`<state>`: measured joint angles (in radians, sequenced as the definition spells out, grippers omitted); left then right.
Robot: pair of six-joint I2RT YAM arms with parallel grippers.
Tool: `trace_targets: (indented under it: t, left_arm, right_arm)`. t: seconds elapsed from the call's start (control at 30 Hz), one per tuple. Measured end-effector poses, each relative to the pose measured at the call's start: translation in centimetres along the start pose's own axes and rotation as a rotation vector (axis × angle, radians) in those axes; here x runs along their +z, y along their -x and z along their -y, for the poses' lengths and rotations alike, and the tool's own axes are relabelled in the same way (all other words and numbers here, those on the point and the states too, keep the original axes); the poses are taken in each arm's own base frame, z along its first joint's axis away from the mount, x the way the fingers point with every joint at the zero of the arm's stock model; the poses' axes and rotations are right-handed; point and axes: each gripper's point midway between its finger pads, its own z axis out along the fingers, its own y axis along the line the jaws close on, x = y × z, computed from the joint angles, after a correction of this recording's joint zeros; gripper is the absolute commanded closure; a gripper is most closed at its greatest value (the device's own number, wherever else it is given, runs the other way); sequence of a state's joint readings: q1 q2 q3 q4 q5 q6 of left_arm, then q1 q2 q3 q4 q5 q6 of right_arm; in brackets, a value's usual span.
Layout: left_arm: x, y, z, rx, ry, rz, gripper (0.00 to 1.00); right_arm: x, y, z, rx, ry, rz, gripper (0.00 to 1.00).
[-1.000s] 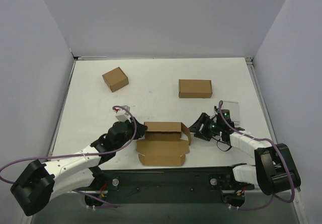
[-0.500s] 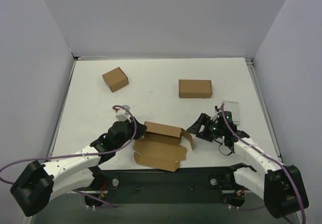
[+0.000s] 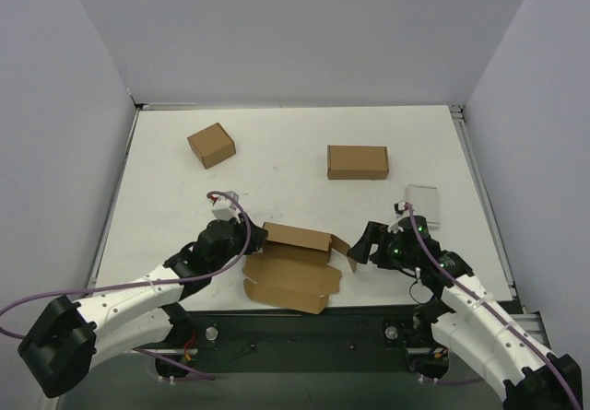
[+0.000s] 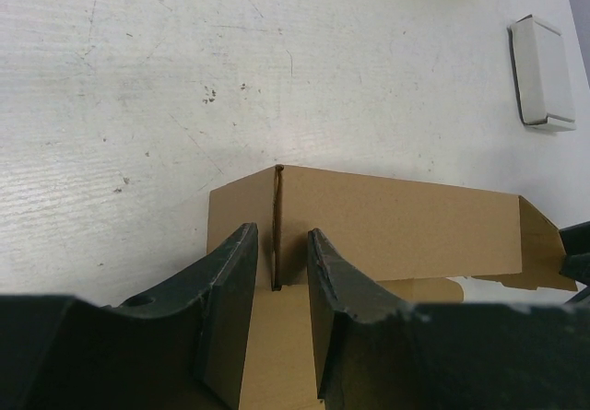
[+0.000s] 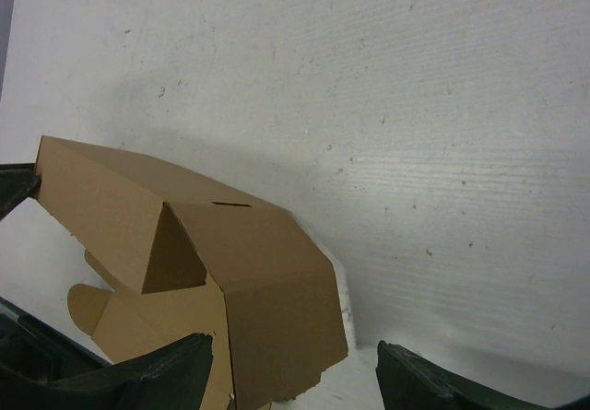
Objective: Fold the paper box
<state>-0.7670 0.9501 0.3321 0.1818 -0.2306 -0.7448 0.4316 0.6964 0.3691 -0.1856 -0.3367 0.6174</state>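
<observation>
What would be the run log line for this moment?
task: fold paper box | left jaws: slightly open, astride its left end | right jaws: wide open, right flap between them

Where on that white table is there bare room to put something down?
The widest bare patch is the middle of the white table, between the small squarish brown carton, the closed oblong brown box and the half-folded brown paper box. It is crowded near the front, where the left gripper and right gripper flank that box.

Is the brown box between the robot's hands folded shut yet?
Not yet: half folded. The plain brown cardboard mailer box has its back wall raised, but the front panel lies spread open.
</observation>
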Motion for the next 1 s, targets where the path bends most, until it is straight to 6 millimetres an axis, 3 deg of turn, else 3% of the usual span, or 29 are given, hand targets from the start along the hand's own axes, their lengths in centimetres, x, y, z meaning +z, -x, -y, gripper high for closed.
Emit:
trace_targets:
  t: [0.47,0.63,0.73,1.0]
  left_arm:
    - [0.3,0.0,0.0,0.008,0.008,-0.007,0.62]
    - [0.4,0.1,0.1,0.008,0.009,-0.009,0.63]
    - [0.5,0.1,0.2,0.011,0.01,-0.009,0.63]
    - [0.6,0.1,0.2,0.021,0.011,-0.009,0.66]
  right_arm:
    - [1.8,-3.9,0.8,-0.126,-0.072,-0.182,0.51]
    - [2.3,-3.4,-0.6,-0.22,-0.083,-0.178,0.81]
    - [2.5,-2.7,-1.7,-0.264,-0.096,-0.157,0.91]
    - [2.5,-2.3,-2.4,-0.322,-0.164,-0.18,0.98]
